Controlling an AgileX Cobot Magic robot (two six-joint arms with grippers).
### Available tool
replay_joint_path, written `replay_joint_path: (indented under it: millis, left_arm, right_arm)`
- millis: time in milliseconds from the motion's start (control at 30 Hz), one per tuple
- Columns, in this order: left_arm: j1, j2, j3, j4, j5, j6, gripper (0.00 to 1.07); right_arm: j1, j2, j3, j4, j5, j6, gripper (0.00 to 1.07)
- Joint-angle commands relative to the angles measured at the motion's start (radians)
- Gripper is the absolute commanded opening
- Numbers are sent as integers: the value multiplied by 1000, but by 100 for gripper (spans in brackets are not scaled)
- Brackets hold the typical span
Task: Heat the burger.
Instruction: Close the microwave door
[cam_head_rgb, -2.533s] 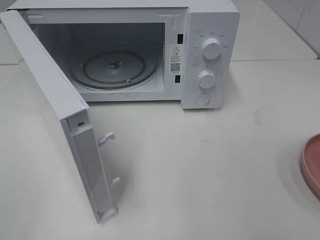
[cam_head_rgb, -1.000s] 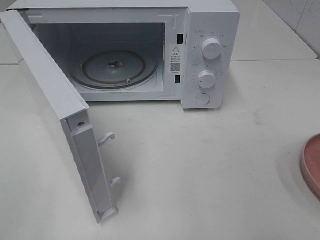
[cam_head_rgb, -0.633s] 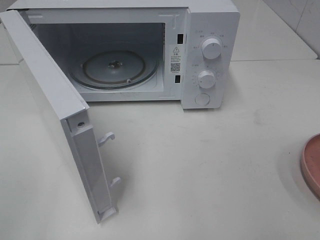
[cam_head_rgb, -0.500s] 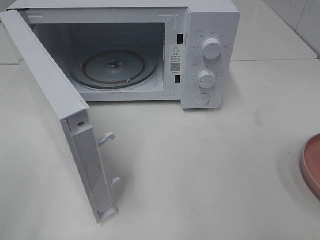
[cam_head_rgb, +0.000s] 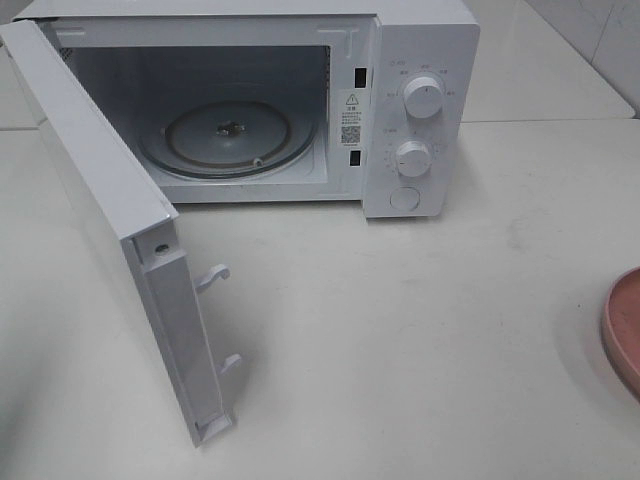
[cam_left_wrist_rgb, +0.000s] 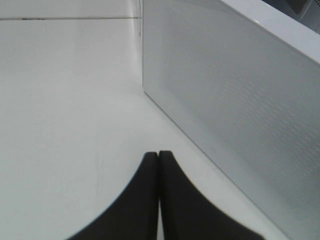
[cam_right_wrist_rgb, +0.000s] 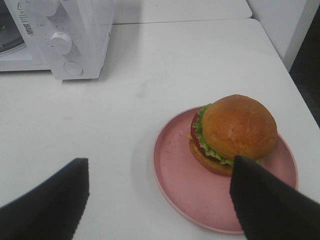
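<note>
The burger (cam_right_wrist_rgb: 232, 132), with a glossy brown bun, green lettuce and red tomato, sits on a pink plate (cam_right_wrist_rgb: 180, 180) in the right wrist view. My right gripper (cam_right_wrist_rgb: 160, 192) is open, hovering short of the plate, its dark fingers (cam_right_wrist_rgb: 45, 200) wide apart. My left gripper (cam_left_wrist_rgb: 159, 156) is shut with nothing between its fingertips, close to the outer face of the microwave door (cam_left_wrist_rgb: 235, 100). In the exterior high view only a sliver of the pink plate (cam_head_rgb: 622, 330) shows at the right edge; the burger and both grippers are out of that view.
The white microwave (cam_head_rgb: 420, 60) stands at the back of the white table (cam_head_rgb: 420, 340), its door (cam_head_rgb: 110, 210) swung wide open to the left. The glass turntable (cam_head_rgb: 228, 137) inside is bare. Two knobs (cam_head_rgb: 423, 97) and a button are on its right panel.
The exterior high view is unchanged across the earlier frames. No earlier wrist view is given.
</note>
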Motion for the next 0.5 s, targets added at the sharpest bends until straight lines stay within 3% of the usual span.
replay_joint_path:
  millis: [33,167,200,267,333,433,500]
  left_arm:
    - [-1,63,-3,-28,-115,57,0]
    - [-1,121,7,-57,-198,84,0]
    - [-1,152,37,-76,-271,121,0]
    - [-1,163,58,-86,-302,139,0]
    - [-1,201,148,-151,-484,211,0]
    - [-1,206,164,-158,-519,220,0]
    - [-1,231,211,-163,-640,232,0]
  right_arm:
    - [-10,-27,3,2,-2,-15,75]
    - [-10,-27,3,2,-2,-15,75]
    - [-10,-27,3,2,-2,-15,75]
    - [-10,-27,3,2,-2,-15,75]
    - [-10,-27,3,2,-2,-15,75]
    - [-10,-27,3,2,-2,-15,75]
    - [-10,-27,3,2,-2,-15,75]
